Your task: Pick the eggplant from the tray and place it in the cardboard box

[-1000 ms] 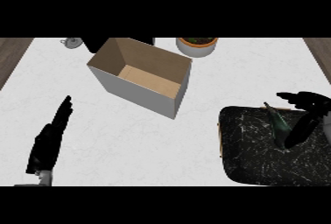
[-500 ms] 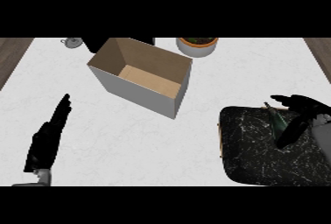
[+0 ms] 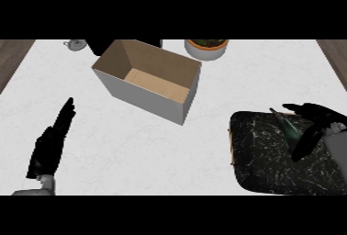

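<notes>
Furthest from the tray, low on the white counter [image 3: 169, 151], the left robot hand [image 3: 51, 144] rests with its fingers straight and together, holding nothing. It has no part in this step and is best left where it is.

Between that hand and the tray, toward the far side of the counter, stands the cardboard box [image 3: 150, 79], open at the top and turned at an angle, one corner pointing at the tray. Behind the box sit a pot with a plant [image 3: 207, 48] and a small metal object too small to name.

The dark marbled tray [image 3: 271, 158] lies nearest the right edge. The eggplant [image 3: 290, 129] lies in the tray's far part, a slim dark green shape with its stem end pointing away from the robot. The right robot hand [image 3: 313, 126] is over it, fingers spread and curving down on either side; it looks open around the eggplant, and whether any finger touches it cannot be made out.

The step in hand appears to be the grasp. To do it well, the fingers should close across the eggplant's thicker middle, not its tapering stem end, with the thumb opposite. The lift should clear the tray's rim and then the box's near wall before release above the opening.
</notes>
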Available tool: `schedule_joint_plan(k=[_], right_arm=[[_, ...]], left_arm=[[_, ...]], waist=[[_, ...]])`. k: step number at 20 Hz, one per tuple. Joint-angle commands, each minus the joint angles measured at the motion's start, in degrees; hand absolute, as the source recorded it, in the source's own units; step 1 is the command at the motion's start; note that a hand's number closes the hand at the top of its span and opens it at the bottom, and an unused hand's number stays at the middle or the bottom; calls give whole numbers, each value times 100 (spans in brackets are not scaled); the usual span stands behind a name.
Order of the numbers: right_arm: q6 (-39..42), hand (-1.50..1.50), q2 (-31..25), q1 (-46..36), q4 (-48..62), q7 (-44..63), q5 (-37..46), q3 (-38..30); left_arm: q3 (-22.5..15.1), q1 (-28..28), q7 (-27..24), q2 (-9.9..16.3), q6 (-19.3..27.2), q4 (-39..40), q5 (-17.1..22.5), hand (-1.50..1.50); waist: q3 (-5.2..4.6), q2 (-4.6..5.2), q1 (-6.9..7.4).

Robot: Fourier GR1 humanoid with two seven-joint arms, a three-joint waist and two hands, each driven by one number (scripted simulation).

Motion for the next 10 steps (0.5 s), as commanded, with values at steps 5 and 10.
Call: schedule_joint_plan(k=[5, 10], right_arm=[[-363, 150, 200, 450, -122, -548, 367, 95], [-1108, 150, 67, 334, -235, -753, 1131, 302]], left_arm=[[83, -183, -1, -181, 46, 209, -132, 0], [72, -167, -32, -177, -50, 153, -184, 0]], waist=[[32, 26, -22], [32, 26, -16]])
